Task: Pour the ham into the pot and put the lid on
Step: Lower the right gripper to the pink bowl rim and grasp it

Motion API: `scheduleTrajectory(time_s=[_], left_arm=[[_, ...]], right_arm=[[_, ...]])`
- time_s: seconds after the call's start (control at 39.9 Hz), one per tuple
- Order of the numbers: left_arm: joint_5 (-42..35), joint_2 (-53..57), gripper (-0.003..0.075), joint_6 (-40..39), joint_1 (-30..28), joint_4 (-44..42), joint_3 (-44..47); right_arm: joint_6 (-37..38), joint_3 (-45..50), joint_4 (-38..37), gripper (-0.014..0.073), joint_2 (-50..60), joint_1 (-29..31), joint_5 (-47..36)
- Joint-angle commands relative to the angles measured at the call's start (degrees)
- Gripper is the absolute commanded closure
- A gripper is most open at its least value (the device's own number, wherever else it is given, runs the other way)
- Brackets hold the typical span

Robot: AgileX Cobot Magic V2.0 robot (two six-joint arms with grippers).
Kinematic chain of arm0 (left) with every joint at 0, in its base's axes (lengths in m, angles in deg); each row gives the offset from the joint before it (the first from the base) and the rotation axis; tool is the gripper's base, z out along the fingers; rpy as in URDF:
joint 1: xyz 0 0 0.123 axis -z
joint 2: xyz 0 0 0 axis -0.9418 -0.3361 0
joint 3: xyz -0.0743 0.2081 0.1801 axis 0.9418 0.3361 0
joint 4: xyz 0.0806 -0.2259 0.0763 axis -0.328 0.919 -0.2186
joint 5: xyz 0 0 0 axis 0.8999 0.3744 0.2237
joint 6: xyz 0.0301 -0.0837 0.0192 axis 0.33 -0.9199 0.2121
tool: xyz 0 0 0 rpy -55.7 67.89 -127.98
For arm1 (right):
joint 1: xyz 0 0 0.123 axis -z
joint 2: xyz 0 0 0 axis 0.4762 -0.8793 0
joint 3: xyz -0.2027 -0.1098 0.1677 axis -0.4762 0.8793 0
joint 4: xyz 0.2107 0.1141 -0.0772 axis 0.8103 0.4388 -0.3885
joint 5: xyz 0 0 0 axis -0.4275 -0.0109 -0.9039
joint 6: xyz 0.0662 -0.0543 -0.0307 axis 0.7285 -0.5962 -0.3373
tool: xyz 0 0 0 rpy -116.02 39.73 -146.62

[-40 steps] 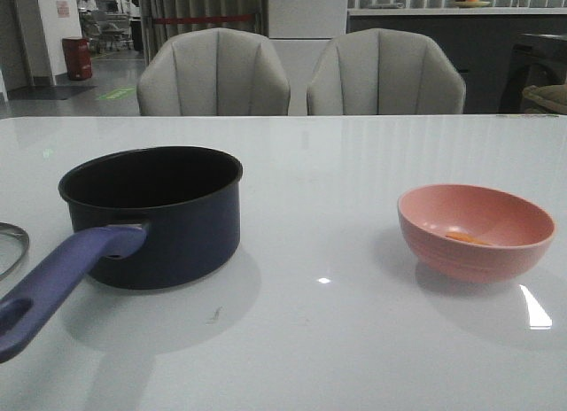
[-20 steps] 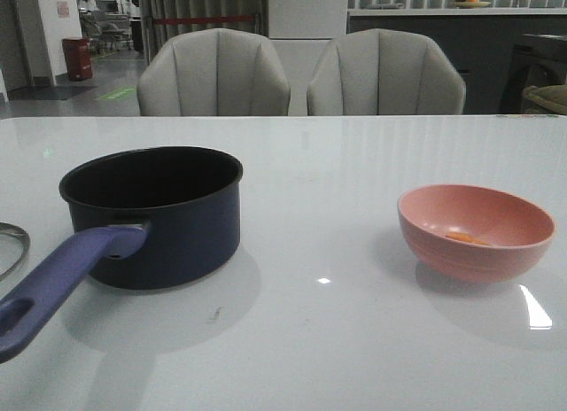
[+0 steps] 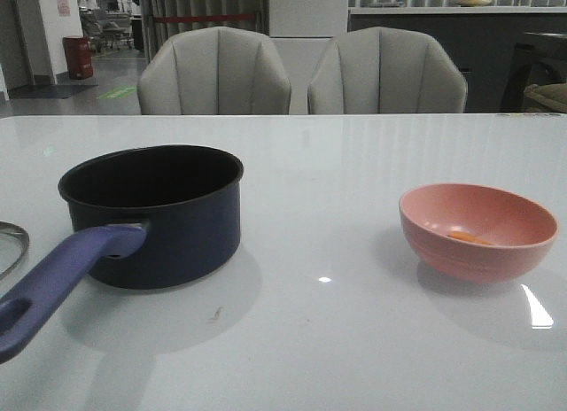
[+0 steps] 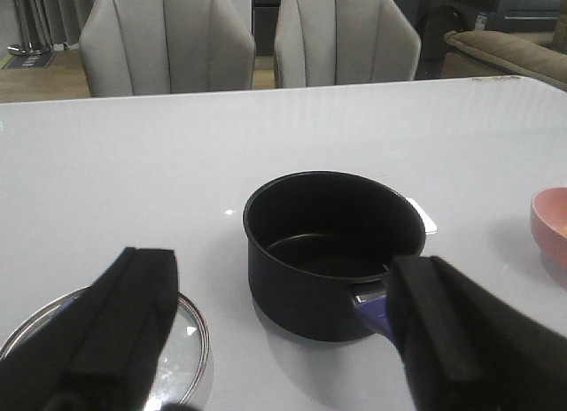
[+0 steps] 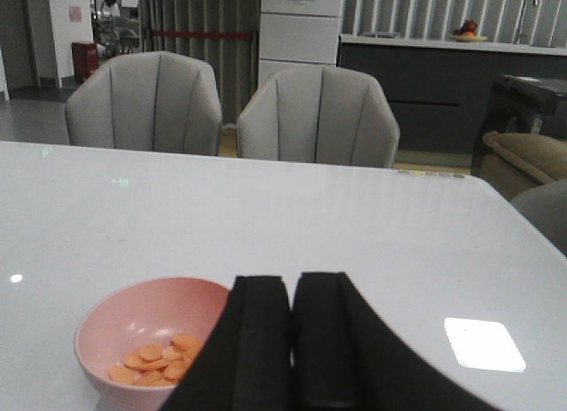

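Left end effector (image 4: 283, 358) spread wide behind saucepan (image 4: 332, 252) and glass lid (image 4: 190, 353); right end effector (image 5: 292, 340) pressed closed, empty, behind pink bowl (image 5: 115, 327) of ham slices (image 5: 159, 360), likely staged for pouring.

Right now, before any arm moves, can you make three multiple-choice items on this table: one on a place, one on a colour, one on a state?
1. Where is the ham?
A. in the pot
B. in the pink bowl
C. on the bare table

2. What colour is the pot handle?
A. blue-purple
B. red
C. white

3. How do the two pincers stand?
A. both open
B. left shut, right open
C. left open, right shut

Answers:
1. B: the right wrist view shows orange slices lying in the pink bowl.
2. A: the front view shows a blue-purple handle on the dark pot.
3. C: the left pincer has its fingers wide apart, while the fingers of the right pincer are pressed together on nothing.
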Motion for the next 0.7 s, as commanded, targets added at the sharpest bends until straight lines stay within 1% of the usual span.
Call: scheduleTrajectory(time_s=[0.0,0.1,0.15,0.25,0.35,0.5,0.63,0.68], left_arm=[[-4.0,-0.6,0.0188,0.0,0.4,0.1,-1.4],[-3.7,-0.6,0.0188,0.0,0.4,0.1,-1.4],[-3.7,-0.6,0.0188,0.0,0.4,0.1,-1.4],[-3.7,-0.6,0.0189,0.0,0.4,0.1,-1.4],[-3.7,-0.6,0.0189,0.0,0.4,0.1,-1.4],[-3.8,-0.6,0.0188,0.0,0.4,0.1,-1.4],[-3.8,-0.6,0.0189,0.0,0.4,0.1,-1.4],[-3.8,-0.6,0.0188,0.0,0.4,0.1,-1.4]], right_arm=[[-0.4,-7.2,0.0,0.0447,-7.2,-0.2,2.1],[-0.3,-12.6,0.5,0.0447,-12.7,-0.2,10.6],[-0.3,-13.8,1.5,0.0447,-14.4,-0.2,15.2],[-0.3,-14.1,1.2,0.0447,-15.8,-0.2,18.6],[-0.3,-13.8,0.6,0.0447,-16.0,-0.2,19.1],[-0.3,-12.8,0.9,0.0443,-17.2,-0.2,13.9],[-0.2,-15.3,1.1,0.0441,-22.0,-0.2,14.4],[-0.2,-16.8,1.3,0.0414,-25.5,-0.2,14.7]])
